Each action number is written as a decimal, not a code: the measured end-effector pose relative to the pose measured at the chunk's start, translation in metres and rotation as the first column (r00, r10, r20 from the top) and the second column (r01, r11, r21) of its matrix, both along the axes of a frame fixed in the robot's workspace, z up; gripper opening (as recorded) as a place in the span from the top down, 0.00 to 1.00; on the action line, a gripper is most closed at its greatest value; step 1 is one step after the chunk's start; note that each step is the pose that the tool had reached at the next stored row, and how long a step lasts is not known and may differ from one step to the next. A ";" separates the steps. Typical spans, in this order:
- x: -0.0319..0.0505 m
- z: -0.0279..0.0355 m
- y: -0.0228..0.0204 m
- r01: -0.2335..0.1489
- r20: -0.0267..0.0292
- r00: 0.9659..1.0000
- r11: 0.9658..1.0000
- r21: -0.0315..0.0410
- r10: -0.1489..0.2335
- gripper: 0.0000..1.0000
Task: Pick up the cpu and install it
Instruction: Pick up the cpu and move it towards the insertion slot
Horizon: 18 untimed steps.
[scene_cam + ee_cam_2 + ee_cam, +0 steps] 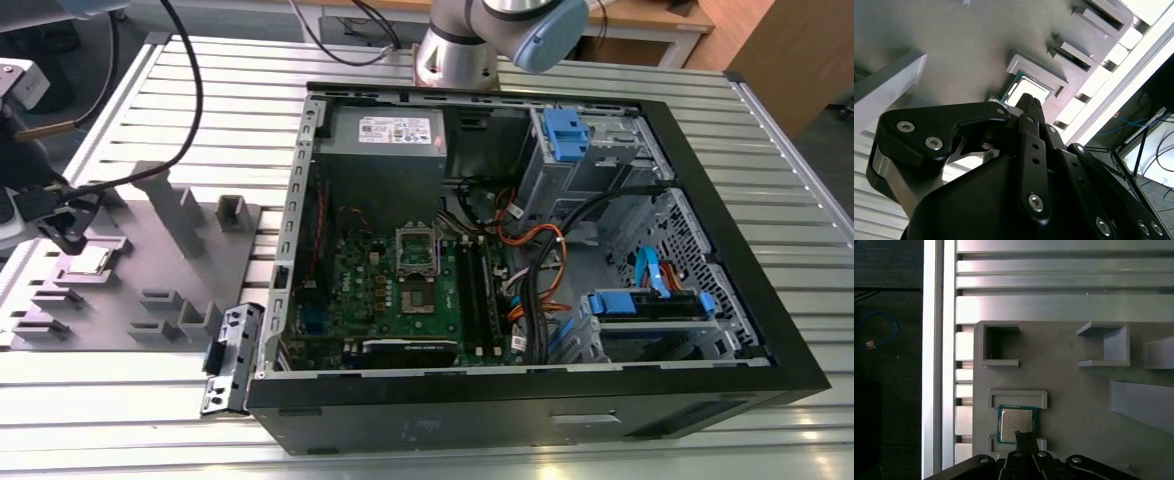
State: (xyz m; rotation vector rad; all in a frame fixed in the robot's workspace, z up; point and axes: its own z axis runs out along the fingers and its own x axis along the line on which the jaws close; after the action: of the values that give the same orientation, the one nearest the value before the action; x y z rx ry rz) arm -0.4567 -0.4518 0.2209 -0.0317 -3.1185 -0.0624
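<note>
Black pincer (1027, 102) parts sit closest, right over the cpu (1015, 421). I cannot tell if it touches the cpu, but the pincer is clenched on nothing. The cpu lies flat in its square nest on the grey tray (1079, 410), on the bench (534, 455). It is not lifted yet, so picking up and putting in are both left to do. The exterior view shows the green motherboard (387, 290) and its socket (418, 250), well apart from the tray. Both wrist views show the cpu's shiny top up close.

Silver-grey cylindrical arm (458, 55) with pale blue joint cap (550, 35); matte black angular gripper (1030, 101) with silver socket screws (1036, 201).
</note>
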 end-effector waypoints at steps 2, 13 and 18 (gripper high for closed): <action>-0.0001 -0.0030 0.0000 0.000 0.000 1.000 1.000 0.000 0.000 0.89; -0.0006 -0.0095 0.0001 0.000 0.001 1.000 1.000 -0.001 0.000 0.89; -0.0008 -0.0114 0.0001 0.000 0.001 1.000 1.000 -0.003 0.000 0.89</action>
State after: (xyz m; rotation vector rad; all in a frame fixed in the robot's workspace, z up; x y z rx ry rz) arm -0.4576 -0.4517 0.2095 -0.0318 -3.1191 -0.0571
